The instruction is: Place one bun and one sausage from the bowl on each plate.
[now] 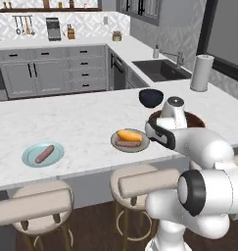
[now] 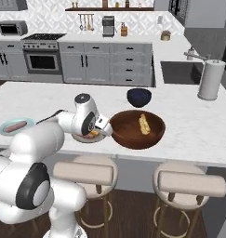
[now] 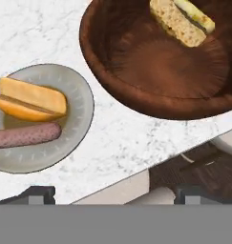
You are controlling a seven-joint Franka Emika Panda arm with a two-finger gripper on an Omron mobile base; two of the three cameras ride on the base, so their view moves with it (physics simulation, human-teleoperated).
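Marble counter [image 1: 81, 127] spans the kitchen under the gripper [image 3: 112, 193], whose jaws stand wide and empty. Ahead of the hand, the wooden bowl [image 3: 136, 95] holds a bun [image 3: 182, 19], probably light and soft, best pinched gently across its sides.

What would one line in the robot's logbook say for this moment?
gripper: open, empty | grey plate: bun, sausage | light blue plate: sausage alone | wooden bowl: one bun | next: likely that bun
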